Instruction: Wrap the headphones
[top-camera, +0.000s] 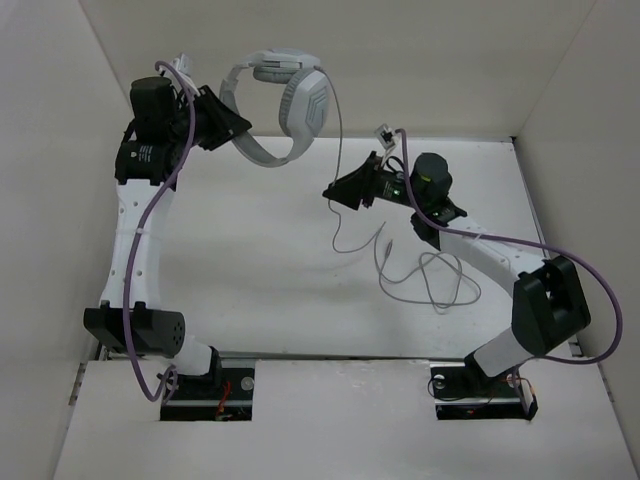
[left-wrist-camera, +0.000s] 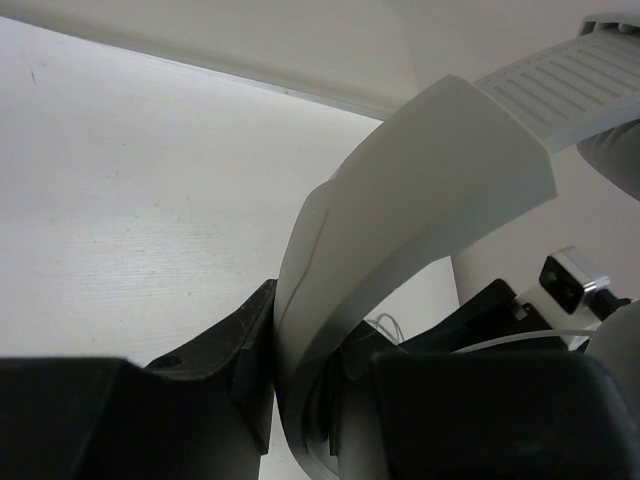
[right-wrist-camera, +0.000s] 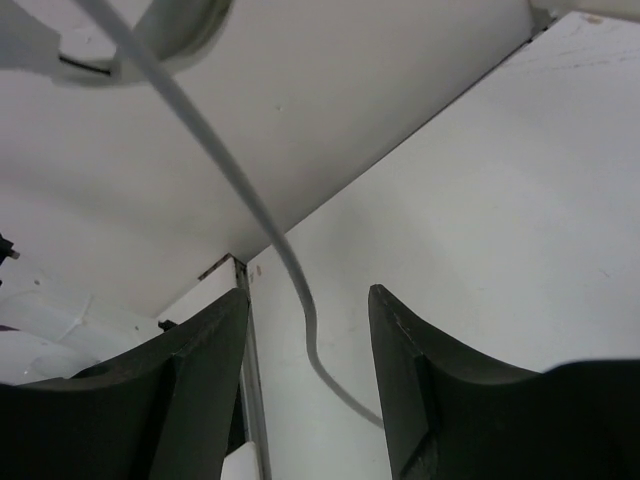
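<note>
The white headphones (top-camera: 290, 110) hang in the air at the back left. My left gripper (top-camera: 237, 125) is shut on their curved headband (top-camera: 250, 148). In the left wrist view the headband (left-wrist-camera: 420, 190) runs down between the black fingers (left-wrist-camera: 240, 350) of that gripper (left-wrist-camera: 305, 335). The thin grey cable (top-camera: 340, 150) drops from the ear cup to loose loops (top-camera: 430, 280) on the table. My right gripper (top-camera: 335, 192) is open at the hanging cable. In the right wrist view the cable (right-wrist-camera: 200, 130) passes through the gap of that gripper (right-wrist-camera: 308, 292), untouched by either finger.
White enclosure walls (top-camera: 60, 150) stand on the left, back and right. Thick purple robot cables run along the left arm (top-camera: 160, 200) and the right arm (top-camera: 590, 290). The cable loops lie just in front of the right arm's forearm.
</note>
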